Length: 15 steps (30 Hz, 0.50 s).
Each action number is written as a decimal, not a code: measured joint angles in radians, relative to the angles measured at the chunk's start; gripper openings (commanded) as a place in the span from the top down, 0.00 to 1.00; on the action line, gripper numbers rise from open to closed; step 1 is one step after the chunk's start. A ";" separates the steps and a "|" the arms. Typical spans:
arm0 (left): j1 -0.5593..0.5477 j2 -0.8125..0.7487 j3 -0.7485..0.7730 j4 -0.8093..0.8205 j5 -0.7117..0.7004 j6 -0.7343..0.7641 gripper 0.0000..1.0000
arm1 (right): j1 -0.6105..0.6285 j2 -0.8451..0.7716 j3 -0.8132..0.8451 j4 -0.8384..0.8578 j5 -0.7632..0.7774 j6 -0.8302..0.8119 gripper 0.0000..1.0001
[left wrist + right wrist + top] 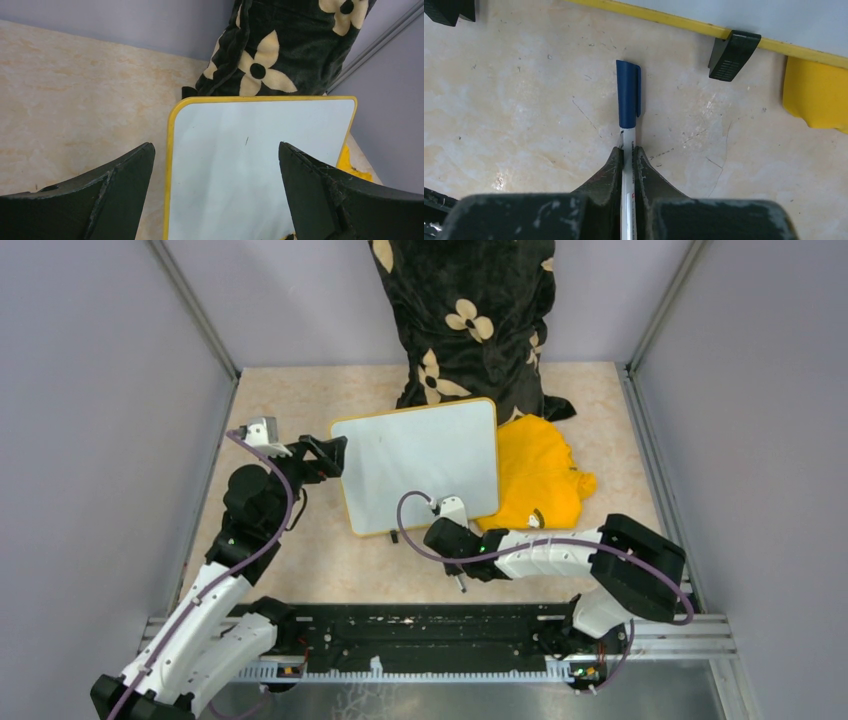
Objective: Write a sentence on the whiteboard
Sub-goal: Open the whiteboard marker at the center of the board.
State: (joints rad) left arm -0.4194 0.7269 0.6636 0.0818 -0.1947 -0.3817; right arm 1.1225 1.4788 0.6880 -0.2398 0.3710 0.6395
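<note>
- The right gripper (628, 150) is squeezed tight on a marker (628, 95) (white body, blue cap on).
- The capped end sticks out past the fingers, towards the whiteboard (420, 465).
- A black clip (731, 47) on the board's near edge is close to the cap but not touching it.
- The left gripper (216, 147) is wide open and holds nothing. The board's left edge shows between its fingers.
- The whiteboard lies in the middle of the table (300, 390), with its face showing white.
- Its right side rests on a yellow cloth (535, 475).
- A black cloth with pale flowers (465, 320) stands right behind the board.
</note>
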 measured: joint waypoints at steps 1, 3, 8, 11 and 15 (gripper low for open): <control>0.000 -0.001 0.000 0.000 0.000 0.000 0.01 | 0.000 0.000 0.000 0.002 0.000 -0.001 1.00; 0.000 -0.001 0.000 0.001 0.001 0.000 0.01 | 0.000 0.000 -0.001 0.004 -0.001 -0.002 1.00; 0.000 0.006 0.000 0.001 0.017 -0.011 0.01 | 0.000 -0.039 -0.029 0.008 -0.024 -0.011 1.00; 0.000 0.013 0.000 0.001 0.023 -0.018 0.01 | 0.000 -0.105 -0.066 -0.032 -0.045 -0.020 1.00; 0.000 0.014 0.000 0.007 0.030 -0.025 0.01 | 0.000 -0.243 -0.079 -0.083 -0.062 -0.047 1.00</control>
State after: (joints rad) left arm -0.4191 0.7410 0.6636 0.0887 -0.1646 -0.4068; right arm 1.1225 1.2354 0.6090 -0.3229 0.3088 0.5930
